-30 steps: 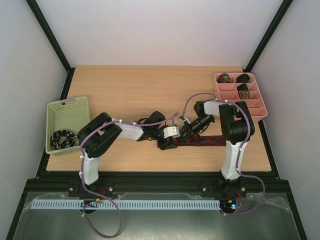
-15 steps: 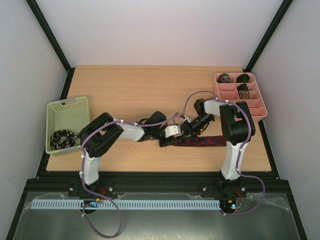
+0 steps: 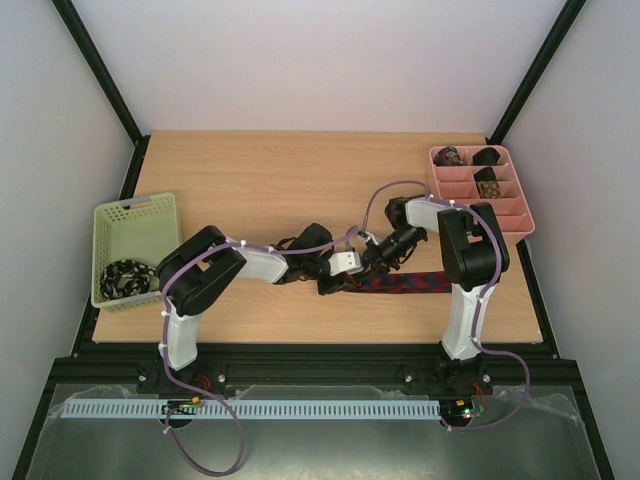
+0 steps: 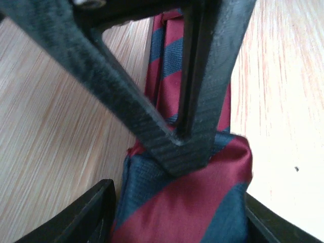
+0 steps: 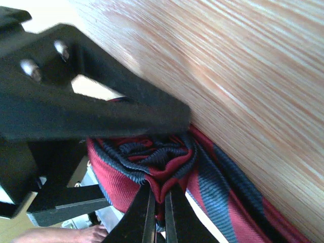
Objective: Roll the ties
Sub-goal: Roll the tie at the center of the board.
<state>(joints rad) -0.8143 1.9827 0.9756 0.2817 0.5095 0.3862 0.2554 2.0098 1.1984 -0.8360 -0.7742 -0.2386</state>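
Dark red and navy striped tie (image 3: 410, 283) lies on the table (image 3: 250, 180) in front of the right arm. Its flat run stretches to the right and its left end is wound into a small coil between the two tools. Right gripper (image 5: 161, 202): jaws together, nipping an inner fold at the coil's core. Left gripper (image 4: 179, 217): jaws part-way apart, bracketing the coil and apparently bearing on both flanks. Hazards noted: the fabric looks slick and the core pinch is narrow, so a turn taken too fast could pull the fold out and let the coil spring loose. Uneven pressure from the left jaws could telescope the layers sideways. The fingers of the two tools cross very close together in the left wrist view, so a collision or a snagged layer is possible. Four rolled ties (image 3: 487, 183) sit in the pink divided tray (image 3: 431, 160), and a black-and-white tie (image 3: 125, 278) waits in the green mesh basket (image 3: 135, 207). Against the frame one second back, the left tool sits slightly higher and closer to the right one, and the dark bulk at the tie's left end looks smaller. Flat run, tray and basket are unchanged.
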